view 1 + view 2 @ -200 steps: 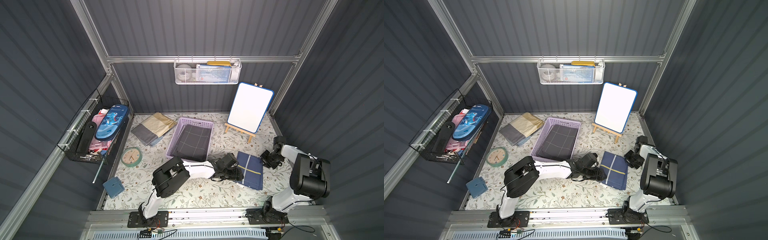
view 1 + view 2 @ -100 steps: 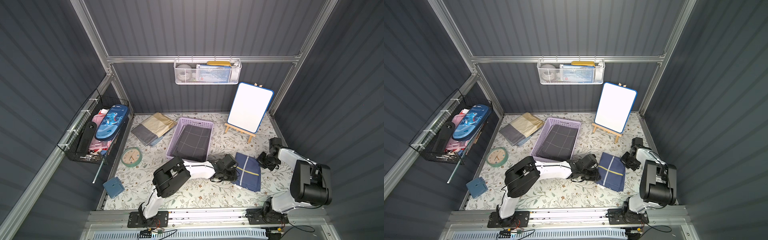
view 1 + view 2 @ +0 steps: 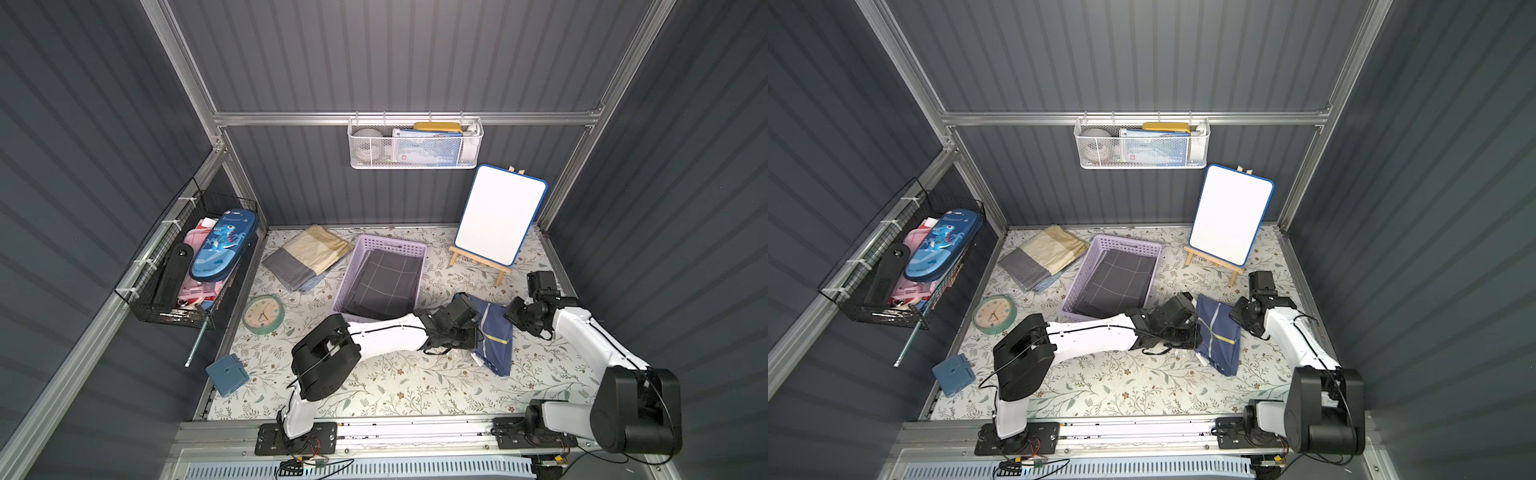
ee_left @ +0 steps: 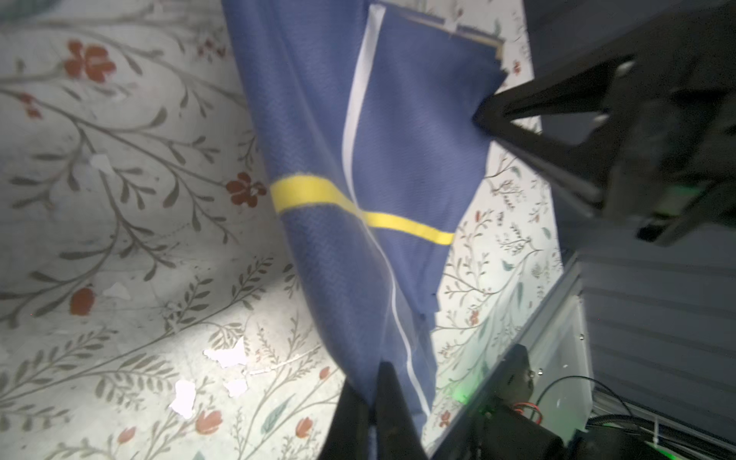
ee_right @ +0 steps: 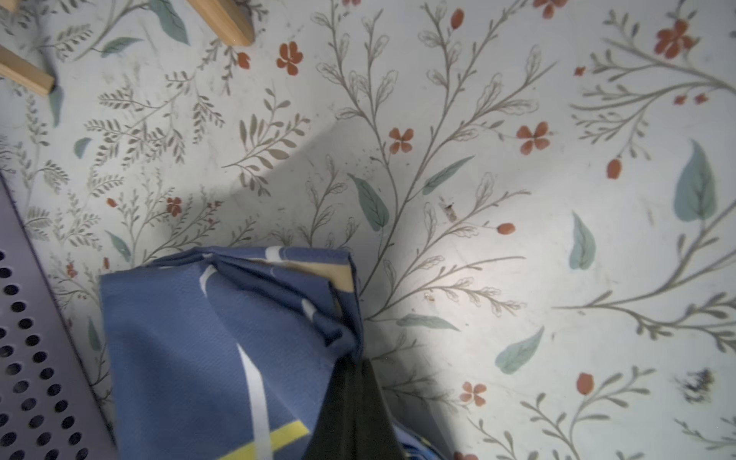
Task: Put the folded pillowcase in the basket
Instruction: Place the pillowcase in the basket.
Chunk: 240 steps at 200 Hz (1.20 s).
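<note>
The left gripper (image 4: 370,384) has its jaws pressed together on one edge of the pillowcase (image 4: 358,139), a folded blue cloth with a white stripe and a yellow stripe. In a top view, this gripper is at the 9 o'clock side of the pillowcase (image 3: 494,338). The right gripper (image 5: 350,364) is also closed tight on the cloth, where the corner is bunched into folds. Seen from above, it holds the pillowcase at about 1 o'clock. The cloth hangs stretched between the two grips, and I cannot tell if its near end touches the table (image 3: 395,386).

The pillowcase is outside the basket (image 3: 347,274), near it, at about 4 o'clock from it. The left gripper is between them. The basket is lavender with perforated walls, and a dark checked cloth (image 3: 384,282) lies inside. At 12 o'clock from the pillowcase a whiteboard (image 3: 498,214) stands on a small wooden easel (image 3: 478,259).
</note>
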Available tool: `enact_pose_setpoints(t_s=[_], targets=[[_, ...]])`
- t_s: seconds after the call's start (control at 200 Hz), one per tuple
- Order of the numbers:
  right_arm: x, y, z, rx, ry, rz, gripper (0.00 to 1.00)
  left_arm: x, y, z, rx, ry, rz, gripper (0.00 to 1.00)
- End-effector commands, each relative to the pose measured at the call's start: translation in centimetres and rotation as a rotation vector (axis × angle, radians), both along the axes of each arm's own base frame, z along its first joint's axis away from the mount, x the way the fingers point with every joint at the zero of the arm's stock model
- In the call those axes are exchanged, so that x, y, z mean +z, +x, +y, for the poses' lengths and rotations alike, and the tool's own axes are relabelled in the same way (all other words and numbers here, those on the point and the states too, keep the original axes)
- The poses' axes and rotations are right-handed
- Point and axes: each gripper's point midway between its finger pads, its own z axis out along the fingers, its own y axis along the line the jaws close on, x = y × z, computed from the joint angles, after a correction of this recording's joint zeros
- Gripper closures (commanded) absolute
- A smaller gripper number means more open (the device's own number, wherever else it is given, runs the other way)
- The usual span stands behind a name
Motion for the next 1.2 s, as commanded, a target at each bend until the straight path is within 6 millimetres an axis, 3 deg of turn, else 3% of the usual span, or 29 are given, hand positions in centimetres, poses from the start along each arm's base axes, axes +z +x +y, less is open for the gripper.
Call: enact_pose_setpoints(t_s=[0.0,0.06,0.085,0.2,0.335,0.345,0.375,0.48,0.655,0.911,1.066,1.196], targets=[[2.2,-0.3,0.7,0.006,0.001,-0.021,1.0,3.9,0.9,1.4,0.035,0.007,-0.078,0.96],[3.1,0.1,1.4,0.025,0.003,-0.032,1.0,4.7,1.4,2.4,0.063,0.04,-0.106,0.96],[4.5,0.1,1.7,0.036,0.005,-0.071,1.0,5.1,1.5,2.7,0.068,0.05,-0.117,0.96],[7.3,0.6,3.2,0.073,0.019,-0.143,1.0,6.5,2.4,4.5,0.078,0.046,-0.151,0.96],[10.1,1.4,5.6,0.119,0.053,-0.217,1.0,7.9,4.1,8.1,0.136,0.065,-0.165,0.97],[10.3,1.5,5.8,0.124,0.055,-0.22,1.0,6.9,4.1,8.8,0.139,0.089,-0.157,0.97],[10.8,1.9,6.4,0.135,0.06,-0.232,1.0,6.8,4.6,9.9,0.154,0.105,-0.158,0.97],[12.4,3.4,9.6,0.199,0.089,-0.266,1.0,7.7,6.5,13.4,0.215,0.133,-0.181,0.97],[12.7,6.9,15.1,0.314,0.073,-0.259,1.0,8.5,9.1,18.3,0.289,0.194,-0.223,0.97],[12.6,11.6,21.1,0.405,0.093,-0.267,1.0,6.6,12.8,25.0,0.375,0.278,-0.226,0.98],[10.9,13.8,24.3,0.451,0.102,-0.239,1.0,6.2,14.9,28.3,0.42,0.315,-0.236,0.98],[9.2,16.0,26.2,0.457,0.121,-0.229,1.0,5.3,16.3,29.8,0.429,0.322,-0.23,0.98]])
